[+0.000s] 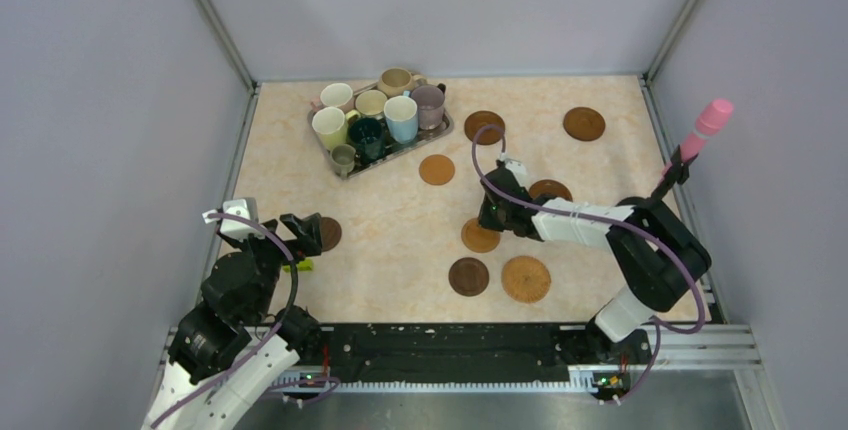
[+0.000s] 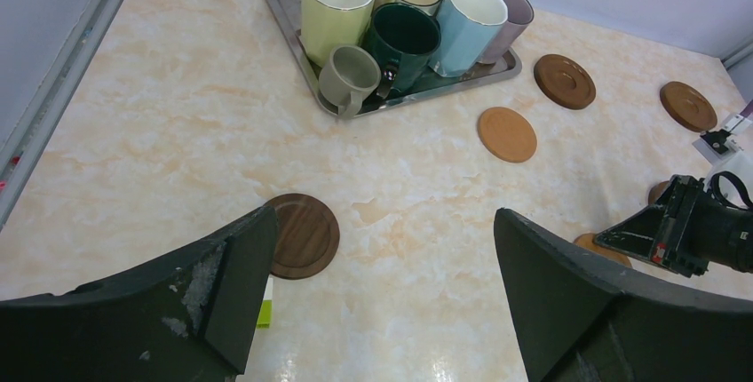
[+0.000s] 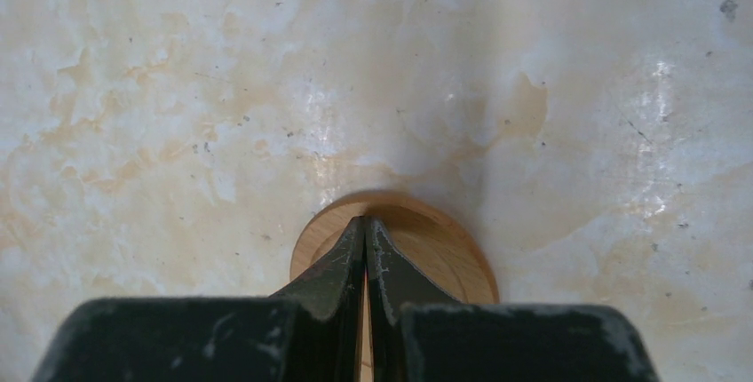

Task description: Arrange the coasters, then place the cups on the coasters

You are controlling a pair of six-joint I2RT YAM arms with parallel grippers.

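Right gripper (image 3: 366, 222): fingers pressed together, tips seemingly resting on the tan coaster (image 3: 435, 253) right under them. Likely sliding it into line, not lifting. Left gripper (image 2: 382, 231): spread wide, holding nothing, dark coaster (image 2: 306, 234) just beside its left finger, probably next. Cups (image 2: 404, 35) well ahead, all in tray (image 2: 282, 9).

The left arm (image 1: 235, 295), at 7 o'clock in the overhead view, has black rounded joint housings, a white lower link and a white wrist block (image 1: 238, 218). The right arm (image 1: 650, 250), at 4 o'clock, is built alike. A purple cable (image 1: 476, 160) loops along each. The left gripper (image 2: 382, 222) and right gripper (image 3: 366, 222) carry matte black wedge fingers (image 2: 222, 284), scuffed pale grey. Small green lights (image 1: 312, 378) glow at the bases.
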